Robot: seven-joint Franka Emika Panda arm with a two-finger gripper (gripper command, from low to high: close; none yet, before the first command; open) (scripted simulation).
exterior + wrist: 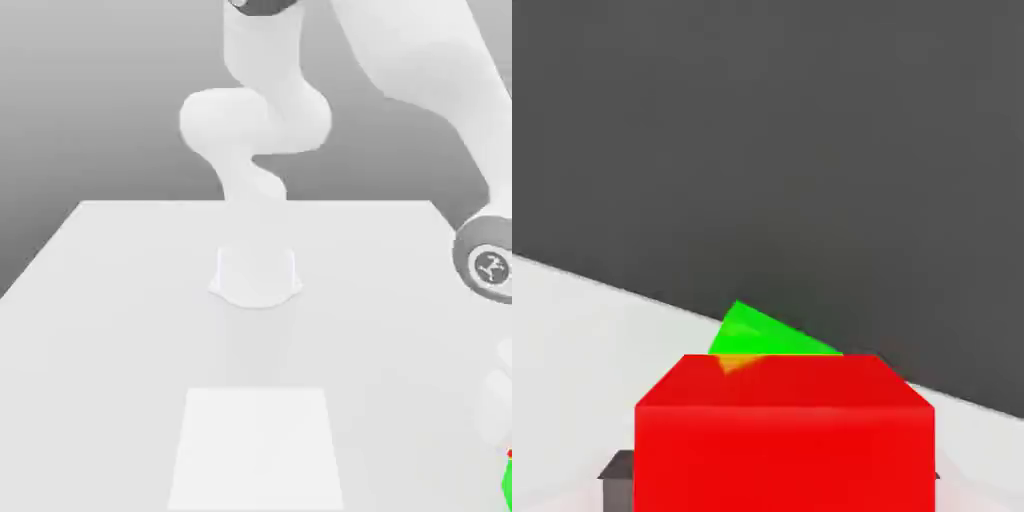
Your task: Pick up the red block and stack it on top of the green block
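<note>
The red block (782,440) looms large in the hand view, held between the dark fingers (616,478) of my gripper (782,485), which is shut on it. Just beyond and below it a corner of the green block (757,335) pokes out, mostly hidden by the red one. In the exterior view, at the right edge near the front of the table, a sliver of the green block (507,488) shows with a speck of the red block (510,455) directly above it. Whether the two blocks touch I cannot tell.
The white arm rises from its round base (256,275) at the middle of the white table (100,300) and reaches to the exterior view's right. A paler square patch (258,450) lies near the front. The table's edge (632,290) runs close behind the green block.
</note>
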